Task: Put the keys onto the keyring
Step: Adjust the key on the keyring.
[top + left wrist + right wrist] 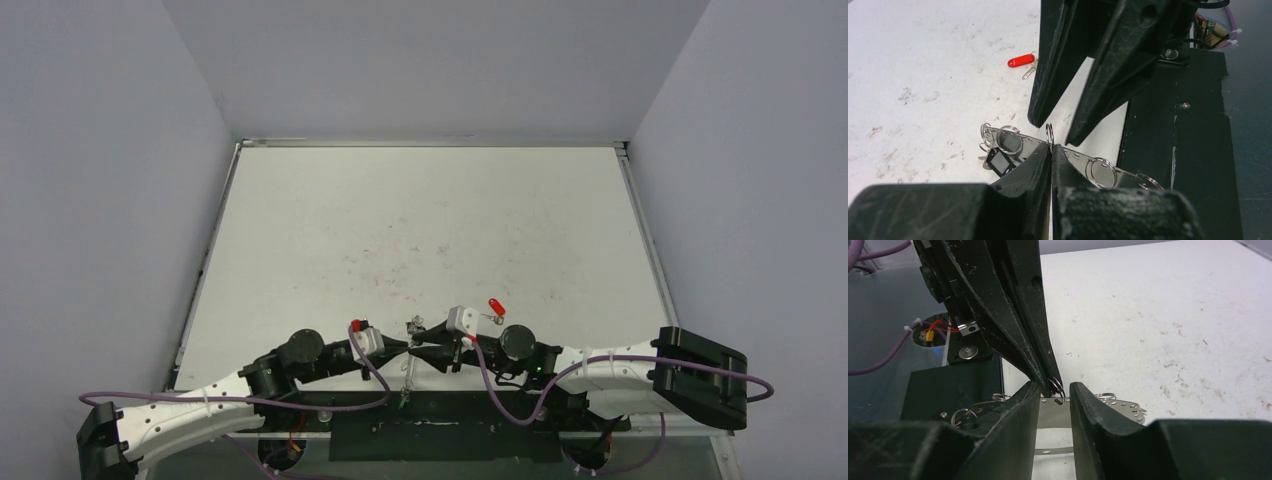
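At frame centre the left gripper (1047,376) (reaching down from the upper left) seemingly pinches a small ring (1057,391) of the keyring (1120,409), between the parted fingers of the right gripper (1054,396).

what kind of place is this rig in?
Likely a lab test cell: plain grey walls box in a scuffed white table, two bench-mounted arms trail purple cables, and the props in view are a red-tagged key and a keyring.

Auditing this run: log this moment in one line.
left pincer: shut on keyring | right pincer: open, straddling the same spot | red key: loose on table, not yet on keyring
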Robot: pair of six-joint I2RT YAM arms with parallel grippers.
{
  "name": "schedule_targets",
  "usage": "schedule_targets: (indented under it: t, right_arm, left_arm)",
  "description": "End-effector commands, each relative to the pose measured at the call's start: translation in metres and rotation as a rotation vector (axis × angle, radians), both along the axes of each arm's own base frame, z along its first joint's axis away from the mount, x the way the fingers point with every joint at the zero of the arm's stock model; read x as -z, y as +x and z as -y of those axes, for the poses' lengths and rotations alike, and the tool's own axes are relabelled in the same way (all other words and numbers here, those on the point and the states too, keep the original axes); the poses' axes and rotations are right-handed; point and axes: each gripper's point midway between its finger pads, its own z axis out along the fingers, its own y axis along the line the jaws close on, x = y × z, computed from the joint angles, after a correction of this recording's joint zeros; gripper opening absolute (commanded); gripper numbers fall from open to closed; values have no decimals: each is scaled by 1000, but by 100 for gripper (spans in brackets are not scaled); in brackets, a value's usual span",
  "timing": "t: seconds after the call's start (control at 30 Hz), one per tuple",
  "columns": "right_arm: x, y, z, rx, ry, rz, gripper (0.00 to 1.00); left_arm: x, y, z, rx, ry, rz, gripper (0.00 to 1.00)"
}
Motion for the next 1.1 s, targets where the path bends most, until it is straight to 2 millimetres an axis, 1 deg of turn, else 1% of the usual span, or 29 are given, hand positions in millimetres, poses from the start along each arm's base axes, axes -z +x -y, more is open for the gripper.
schedule_targets:
  t: [0.0,0.1,0.23,0.27,0.4,0.47,0.57,0.63,0.7,0.87,1.07]
  right_arm:
    - [-42,1,-6,3,126,47,36]
    - [-46,4,0,29,128,68,50]
    - [-46,8,7,46,72,108,52]
    - [-45,8,8,46,53,125,52]
    - [-43,7,11,16,-41,177,50]
    - [-40,5,10,-21,-97,213,48]
    - [-35,-1,6,-94,-178,253,46]
    - [-26,-5,2,-147,-242,270,45]
    - [-23,-7,-3,-191,-281,289,43]
    - [-9,-12,-11,-276,-352,306,35]
    - [4,-12,-12,-305,-410,312,34]
  left_arm:
    - [-32,7,-1,-49,-36,8,0]
    - [-26,8,-6,-64,16,-15,0]
    - [-19,8,-13,-82,101,-53,0]
    - [-18,7,-14,-81,125,-63,0]
    - [-21,5,-16,-72,195,-92,0]
    - [-23,2,-13,-50,214,-98,0]
    - [-25,-1,-10,-16,253,-101,0]
    - [-25,-4,-7,14,278,-103,0]
    - [-24,-6,-4,43,296,-105,0]
    - [-22,-10,3,79,304,-108,0]
    - [-24,-11,5,90,285,-101,0]
